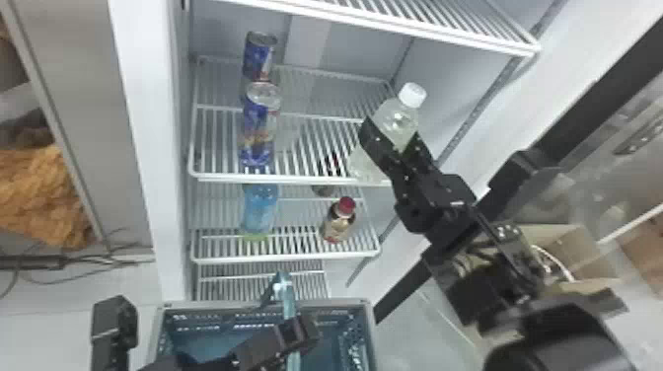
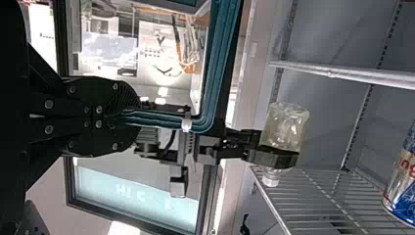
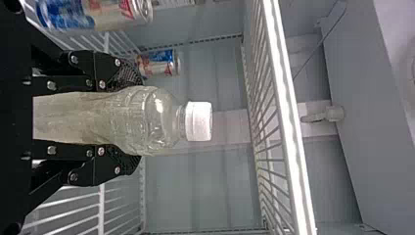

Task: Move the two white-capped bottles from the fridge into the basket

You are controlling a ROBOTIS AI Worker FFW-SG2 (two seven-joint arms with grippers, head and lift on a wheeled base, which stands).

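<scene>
Starting right at the front, we've got the teal basket (image 1: 367, 323) just outside the fridge (image 1: 135, 123), and the left gripper (image 1: 297, 336) is over it, fingers closed together on its teal handle (image 1: 288, 301). Farther in, on the right side, the right gripper (image 1: 392, 145) has the white-capped bottle (image 1: 394, 118)! Its fingers are parted only by the bottle's width, one against each side of the body, below the shoulder, white cap poking out beyond the fingertips. That bottle is at the near right of the middle shelf (image 1: 291, 178); whether its base touches the wires, I can't tell. One level down, on the lower shelf (image 1: 291, 257), a blue bottle (image 1: 260, 209) stands on the left and a red-capped bottle (image 1: 338, 222) stands to the right, well apart. Back up on the middle shelf, over on the left, it's the near can (image 1: 257, 128) in blue, and just behind it the far can (image 1: 259, 56), both upright.
</scene>
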